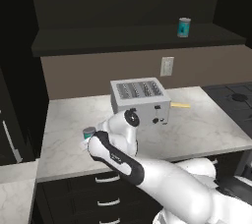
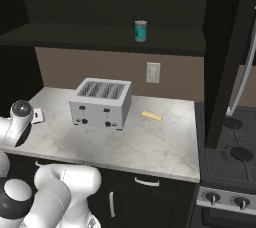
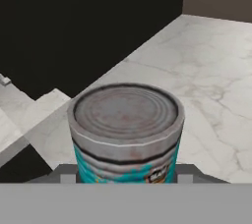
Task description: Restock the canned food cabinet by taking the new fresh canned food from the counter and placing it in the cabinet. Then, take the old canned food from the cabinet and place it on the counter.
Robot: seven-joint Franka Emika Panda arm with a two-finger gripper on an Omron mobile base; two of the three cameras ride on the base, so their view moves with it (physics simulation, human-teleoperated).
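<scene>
Where the dark cabinet (image 1: 133, 39) spans the wall, you have its long shelf board running above the counter (image 1: 206, 125), a marbled white-grey top over black drawers (image 1: 106, 201) with curved silver handles. A stove (image 2: 232, 164) sits just beside the counter's right end. On the counter, near the back, stands a silver four-slot toaster (image 1: 141, 101); a small yellow strip (image 2: 152, 116) lies near it toward the stove, and a white outlet (image 2: 153, 72) is on the wall behind. One teal can (image 2: 140, 31) stands upright on the cabinet shelf. A second teal-labelled can (image 3: 125, 132) with a rusty grey lid sits upright at the counter's left front, and your end effector (image 3: 125, 174) is closed on its sides, low on the label. From the left base view, that can shows just beside the arm's wrist.
</scene>
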